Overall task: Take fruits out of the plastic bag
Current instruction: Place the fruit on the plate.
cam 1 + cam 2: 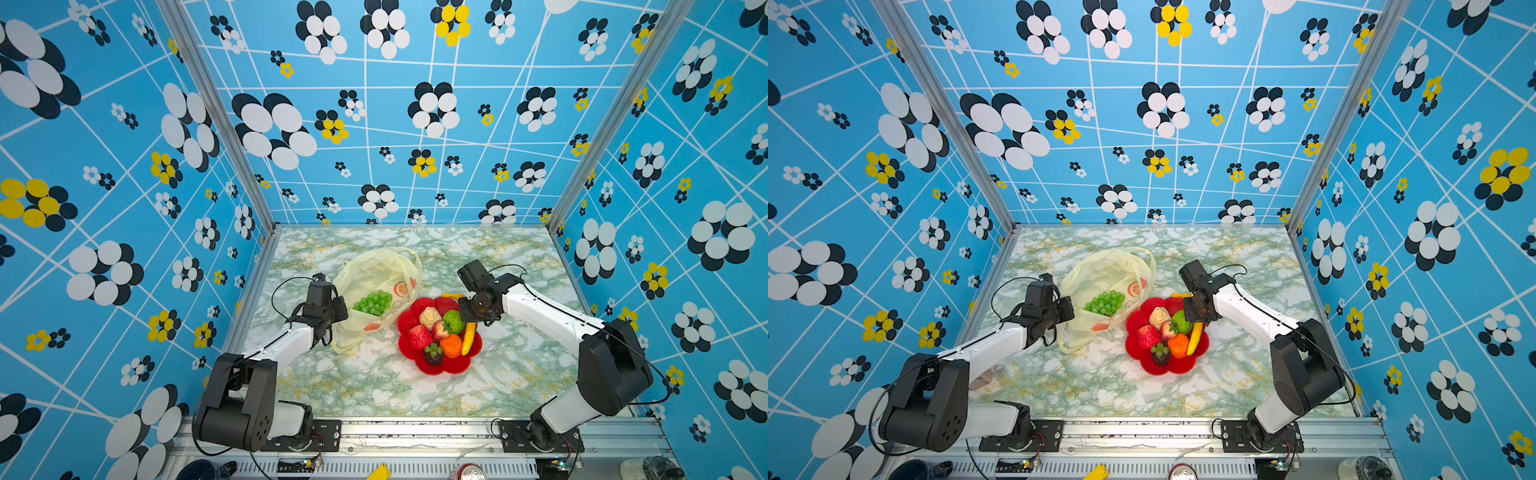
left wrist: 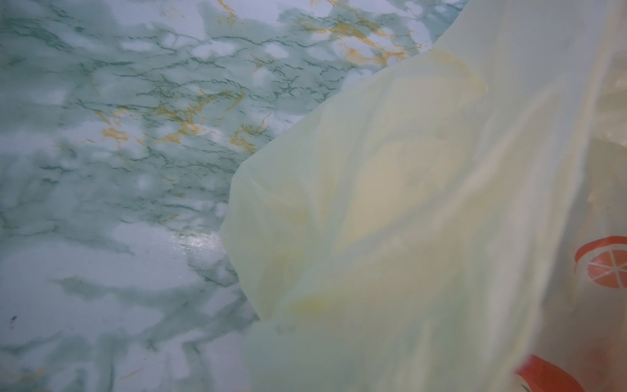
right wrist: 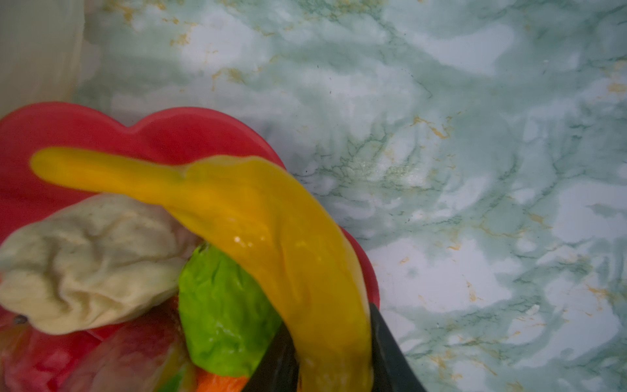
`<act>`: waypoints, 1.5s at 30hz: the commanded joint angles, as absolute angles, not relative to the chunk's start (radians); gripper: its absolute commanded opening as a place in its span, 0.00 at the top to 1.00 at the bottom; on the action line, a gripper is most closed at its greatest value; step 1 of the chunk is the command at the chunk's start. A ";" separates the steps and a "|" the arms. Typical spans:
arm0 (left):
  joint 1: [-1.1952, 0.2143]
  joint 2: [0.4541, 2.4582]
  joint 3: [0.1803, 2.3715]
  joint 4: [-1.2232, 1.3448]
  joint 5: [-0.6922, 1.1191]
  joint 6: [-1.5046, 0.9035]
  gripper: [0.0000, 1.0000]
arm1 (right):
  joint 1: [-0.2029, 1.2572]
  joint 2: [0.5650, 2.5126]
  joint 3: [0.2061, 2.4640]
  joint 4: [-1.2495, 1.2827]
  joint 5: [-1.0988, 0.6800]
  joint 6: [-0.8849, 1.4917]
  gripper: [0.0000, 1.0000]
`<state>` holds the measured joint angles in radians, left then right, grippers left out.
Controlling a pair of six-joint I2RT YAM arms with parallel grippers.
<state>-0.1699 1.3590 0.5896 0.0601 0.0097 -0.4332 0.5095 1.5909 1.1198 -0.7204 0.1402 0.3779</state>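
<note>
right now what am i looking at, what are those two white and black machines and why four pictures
Two robot arms, each ending in a pincer, stand at a marble-patterned table. Two pictures look down from above; two come from cameras on the arms' wrists. On the table lie a plastic bag holding green grapes, and a red plate of toy fruits. The left gripper is shut at the bag's edge, seemingly pinching it. The right gripper holds a yellow banana over the plate.
</note>
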 commanded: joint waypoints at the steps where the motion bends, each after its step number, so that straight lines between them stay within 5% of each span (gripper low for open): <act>1: -0.161 1.345 0.574 0.080 -0.002 -0.440 1.00 | 0.504 1.601 1.100 -0.710 0.130 0.367 0.69; 45: -0.176 1.361 0.586 0.084 0.009 -0.421 1.00 | 0.547 1.636 1.177 -0.752 0.135 0.337 0.59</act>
<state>-0.1715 1.3594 0.5892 0.0605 0.0074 -0.4324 0.5282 1.6188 1.1370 -0.7410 0.1440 0.3294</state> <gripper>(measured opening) 0.045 0.401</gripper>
